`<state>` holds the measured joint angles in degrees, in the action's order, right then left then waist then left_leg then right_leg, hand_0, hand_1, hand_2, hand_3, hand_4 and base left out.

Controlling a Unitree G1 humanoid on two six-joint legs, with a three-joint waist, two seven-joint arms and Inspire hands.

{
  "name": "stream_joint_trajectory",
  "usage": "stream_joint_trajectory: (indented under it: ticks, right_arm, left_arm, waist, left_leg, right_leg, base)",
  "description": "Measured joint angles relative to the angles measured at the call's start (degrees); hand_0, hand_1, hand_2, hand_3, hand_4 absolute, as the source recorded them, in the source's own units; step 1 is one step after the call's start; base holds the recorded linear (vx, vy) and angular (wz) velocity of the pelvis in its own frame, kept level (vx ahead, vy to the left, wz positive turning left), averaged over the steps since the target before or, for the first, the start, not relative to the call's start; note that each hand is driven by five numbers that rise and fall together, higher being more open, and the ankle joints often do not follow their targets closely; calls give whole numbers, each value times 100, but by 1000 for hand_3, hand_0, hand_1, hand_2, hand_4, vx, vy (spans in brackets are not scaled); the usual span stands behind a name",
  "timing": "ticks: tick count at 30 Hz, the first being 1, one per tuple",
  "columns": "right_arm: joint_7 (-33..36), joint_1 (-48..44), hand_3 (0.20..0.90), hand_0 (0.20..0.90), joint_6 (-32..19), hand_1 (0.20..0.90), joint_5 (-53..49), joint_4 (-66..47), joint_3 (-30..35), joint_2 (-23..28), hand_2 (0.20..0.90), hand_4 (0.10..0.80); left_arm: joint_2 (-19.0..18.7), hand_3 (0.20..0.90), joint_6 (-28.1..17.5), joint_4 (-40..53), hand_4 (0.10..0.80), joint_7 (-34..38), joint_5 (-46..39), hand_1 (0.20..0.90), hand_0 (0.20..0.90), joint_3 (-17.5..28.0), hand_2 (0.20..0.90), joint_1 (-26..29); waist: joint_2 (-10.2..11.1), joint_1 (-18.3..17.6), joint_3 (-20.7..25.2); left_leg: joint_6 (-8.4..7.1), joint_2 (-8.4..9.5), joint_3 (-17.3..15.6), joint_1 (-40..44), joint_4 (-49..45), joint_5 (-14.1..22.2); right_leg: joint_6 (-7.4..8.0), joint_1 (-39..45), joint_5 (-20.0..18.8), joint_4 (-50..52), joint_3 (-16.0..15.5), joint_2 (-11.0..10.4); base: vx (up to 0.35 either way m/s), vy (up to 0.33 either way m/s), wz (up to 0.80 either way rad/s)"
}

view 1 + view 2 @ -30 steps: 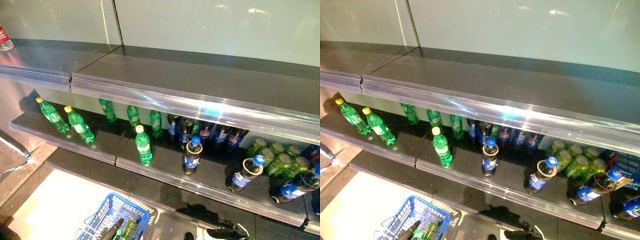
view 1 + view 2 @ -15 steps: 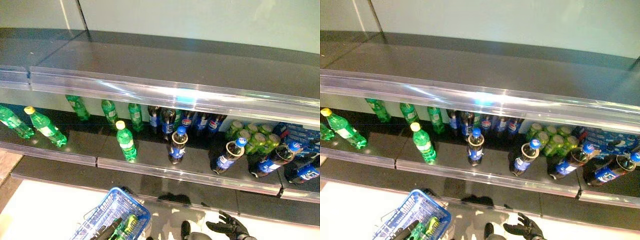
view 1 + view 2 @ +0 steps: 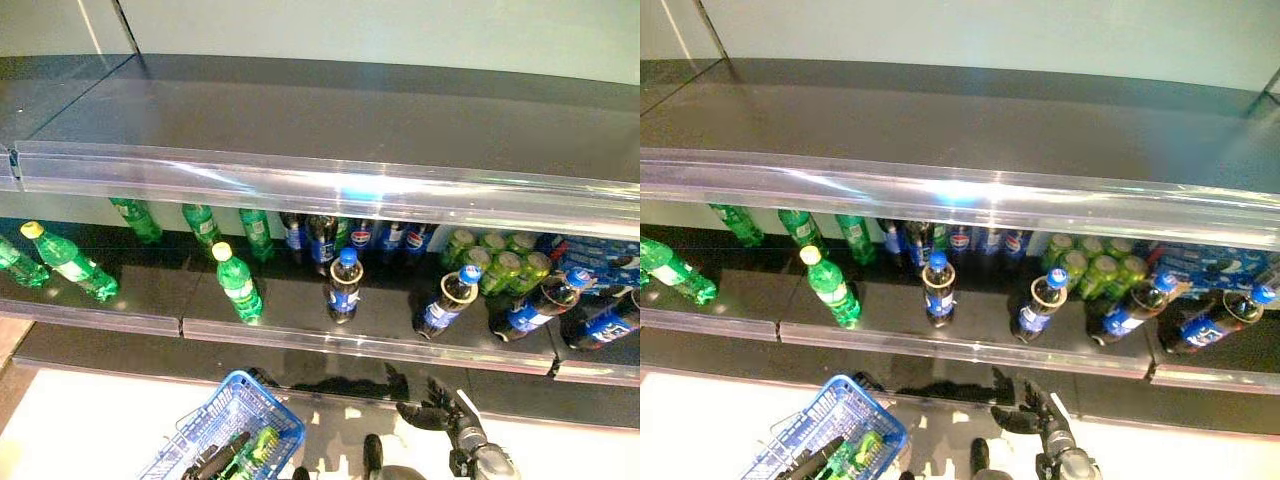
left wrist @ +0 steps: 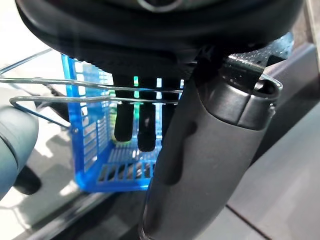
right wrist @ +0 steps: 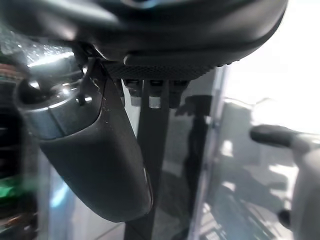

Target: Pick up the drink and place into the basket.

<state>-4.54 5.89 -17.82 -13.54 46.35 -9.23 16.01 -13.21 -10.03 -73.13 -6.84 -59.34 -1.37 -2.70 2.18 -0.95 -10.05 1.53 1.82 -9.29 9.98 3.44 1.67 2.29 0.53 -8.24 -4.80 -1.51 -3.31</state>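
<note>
The drinks stand on the lower shelf [image 3: 300,335] behind a clear lip: green bottles to the left, cola bottles with blue caps in the middle and right, a cluster of green cans [image 3: 500,270] further right; nearest the shelf's front edge are several green bottles [image 3: 237,284] and several cola bottles; the right hand [image 3: 447,415] hangs below the shelf's front edge with its fingers spread and holding nothing, well short of any bottle; the left hand [image 4: 150,125] has its fingers curled round the wire handle of the blue basket [image 3: 232,432], which hangs low on the left and seems to have a green bottle already in it, though that is hard to make out; the step in hand looks like the reach for a drink, with nothing yet grasped; the next move would call for lifting the right hand over the clear lip, lining it up with a front bottle, probably the cola bottle that stands closest, and closing round its body without knocking its neighbours over; the upper shelf [image 3: 330,120] bears no drinks.
</note>
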Motion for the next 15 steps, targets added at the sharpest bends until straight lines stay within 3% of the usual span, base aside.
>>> stream_joint_trajectory:
  ticks: [9,15]
  right_arm:
    - [102,687,900,900,119,900,463,-1348,-121,217,900,800]
    - [131,779,900,900,103,900,447,-1720,-326,470,900,800]
  left_arm:
    - [-100,200,23,24,100,140,103,300,300,106,300,-171]
    - [-208,200,-4,284,100,132,130,300,300,10,300,-19]
  waist:
    - [243,-423,92]
    - [360,-435,-80]
  left_leg:
    - [76,71,-565,103,129,12]
    - [129,191,-723,-279,-189,111]
  right_leg:
    - [123,-195,-103,-33,528,5]
    - [162,-601,-231,108,828,-25]
  base:
    - [-2,22,-32]
    - [-120,-40,-24]
